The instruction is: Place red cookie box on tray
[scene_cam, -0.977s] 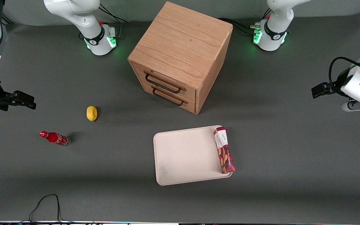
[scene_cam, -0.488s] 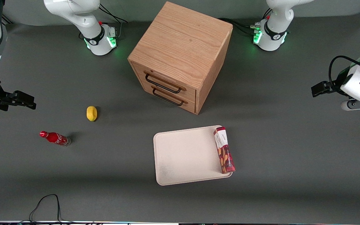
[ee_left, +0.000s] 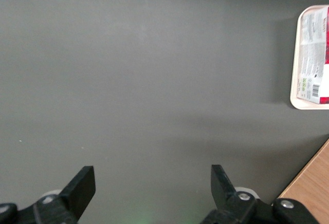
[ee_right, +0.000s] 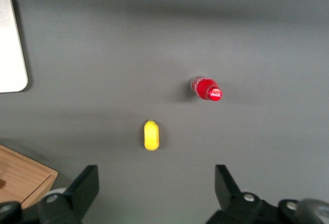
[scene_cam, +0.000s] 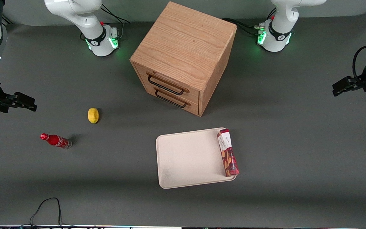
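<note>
Red cookie box point(scene_cam: 228, 152) lay along the tray's point(scene_cam: 186, 159) edge toward the working arm's end, its near end overhanging the rim. Gripper point(ee_left: 152, 183) hung above bare table point(scene_cam: 297, 143) at that end, well apart from the tray, fingers point(ee_left: 82, 183) spread wide and holding nothing. Open table lay between gripper and tray. Wooden drawer cabinet point(scene_cam: 183, 57) stood farther from the front camera than the tray. In the left wrist view, box and tray were cut off at the frame edge.
</note>
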{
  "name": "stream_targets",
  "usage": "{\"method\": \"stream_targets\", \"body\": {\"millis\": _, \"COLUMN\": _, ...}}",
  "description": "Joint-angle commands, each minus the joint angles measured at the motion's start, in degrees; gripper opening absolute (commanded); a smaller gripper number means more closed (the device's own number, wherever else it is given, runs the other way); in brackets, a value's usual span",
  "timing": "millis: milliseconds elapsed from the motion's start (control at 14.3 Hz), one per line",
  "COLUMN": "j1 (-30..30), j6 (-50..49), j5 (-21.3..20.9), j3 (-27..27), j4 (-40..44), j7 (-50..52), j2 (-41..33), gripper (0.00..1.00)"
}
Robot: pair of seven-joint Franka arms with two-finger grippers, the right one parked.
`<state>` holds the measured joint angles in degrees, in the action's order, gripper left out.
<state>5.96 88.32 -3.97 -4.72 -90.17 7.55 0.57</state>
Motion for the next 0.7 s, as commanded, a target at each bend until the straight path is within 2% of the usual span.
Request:
{"method": "stream_targets", "body": {"millis": 0, "j1": 5.4, "j6": -2.9, "j5": -1.2, "j3": -2.8, "j4": 4.9, "j7": -1.8, "j2": 1.0, "gripper": 1.00}}
{"method": "stream_targets", "body": {"millis": 140, "j1": 8.1, "j6": -3.3, "j5": -1.3, "j3": -2.9, "j4": 6.4, "j7": -1.9, "j2": 1.5, "gripper": 1.00}}
{"method": "stream_targets", "body": {"millis": 628, "j1": 8.7, "j6": -3.2, "j5": -2.3, "j3": -5.8, "j4": 9.6, "j7": -1.9, "j2": 4.1, "gripper": 1.00}}
